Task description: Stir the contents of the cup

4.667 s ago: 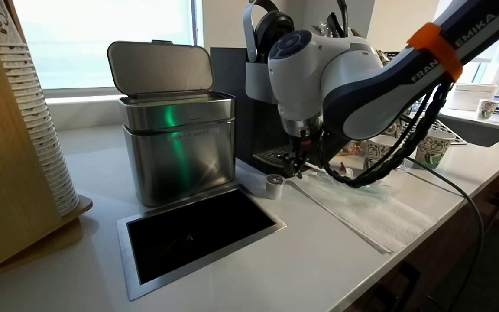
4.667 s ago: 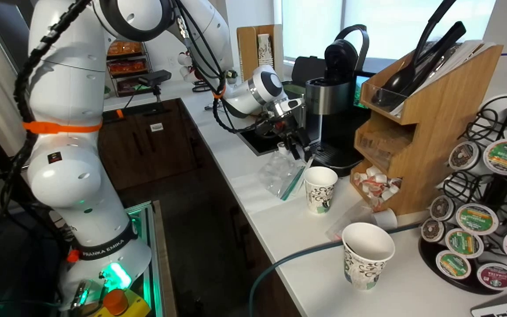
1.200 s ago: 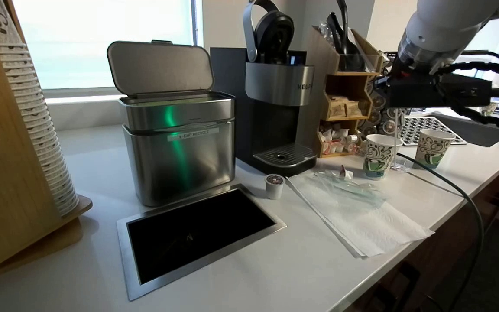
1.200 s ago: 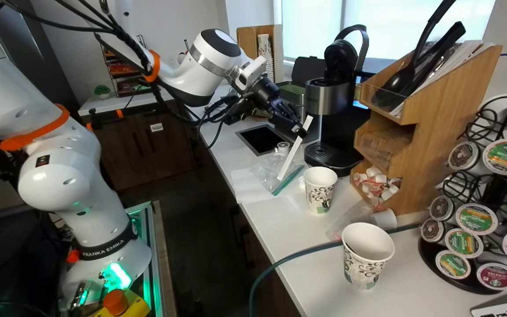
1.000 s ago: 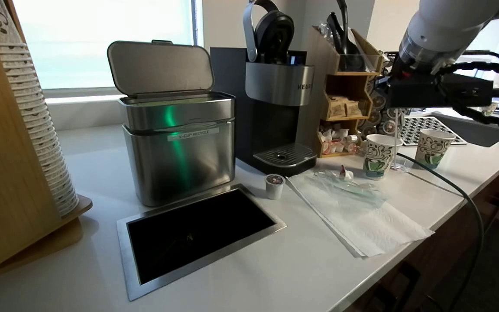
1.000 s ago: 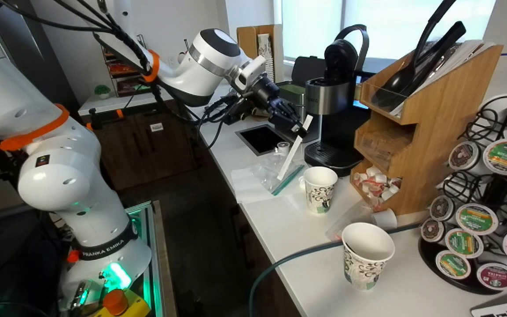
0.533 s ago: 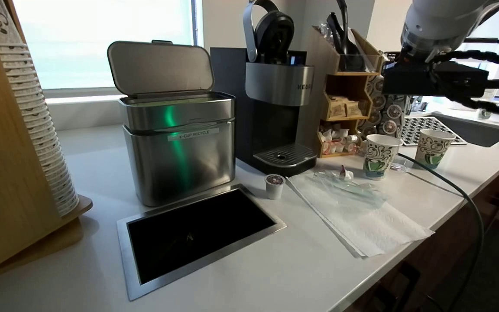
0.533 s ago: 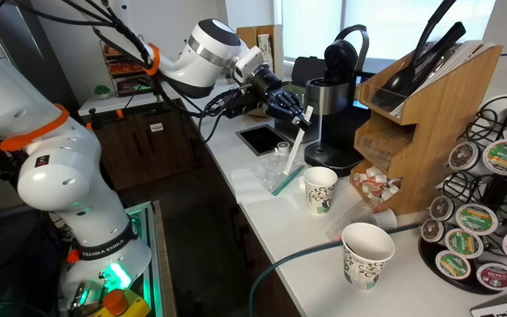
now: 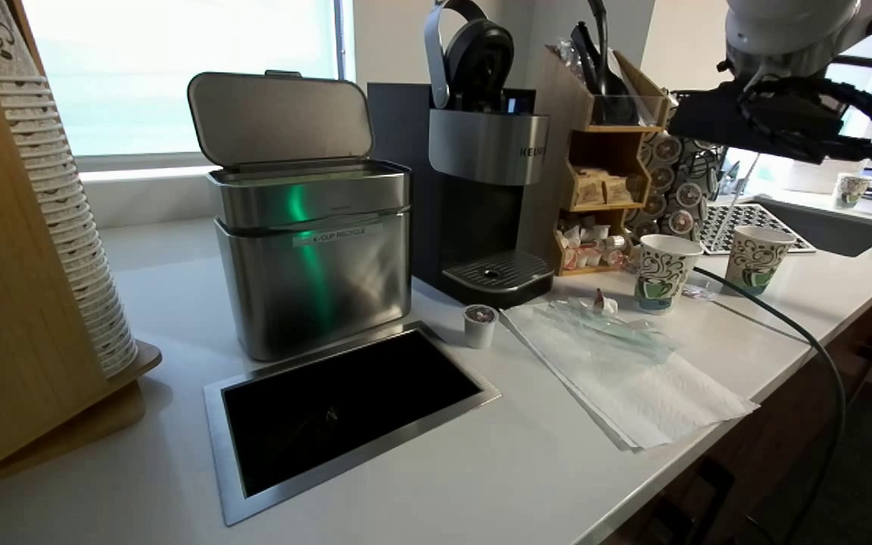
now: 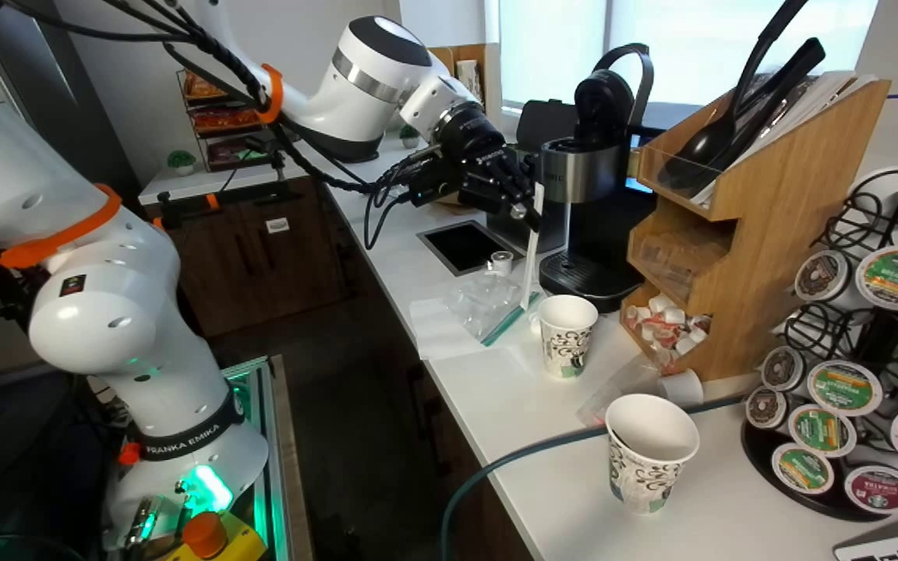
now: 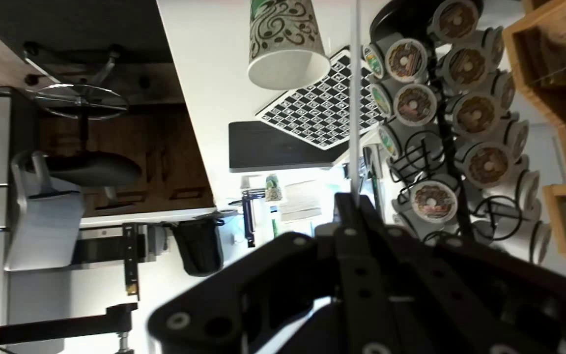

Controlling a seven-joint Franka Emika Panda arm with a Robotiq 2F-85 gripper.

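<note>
Bright daylight from the window (image 9: 156, 64) falls on a white kitchen counter (image 9: 549, 446), where a Keurig coffee machine (image 9: 490, 151) stands next to a steel K-cup recycling bin (image 9: 315, 276). Past the machine is a wooden condiment organizer (image 10: 776, 234), and on the counter near it stand two printed paper cups. I take the one closer to the Keurig, the paper cup with dark green print (image 10: 567, 341), to be the one meant for stirring; it is upright, and what it holds I can't make out. The yellowish-green paper cup (image 9: 758, 261) stands farther along, near a checkered calibration board (image 11: 322, 112).

Above the counter, the lone Franka arm (image 10: 371, 87) reaches across with its Robotiq gripper (image 11: 355, 199), the fingers pinched together on a long white stir stick (image 10: 532, 253). The stick hangs tip down, close to upright with a slight lean, its lower end outside the dark-green cup in both exterior views.

Everything turns, I'd say, on that gap: the cup lies below the gripper and over toward the organizer's side, so the stick should travel sideways above rim height, then straight down into the mouth. Paper cups are light, and a stick coming in aslant could catch the rim and knock this one over.
</note>
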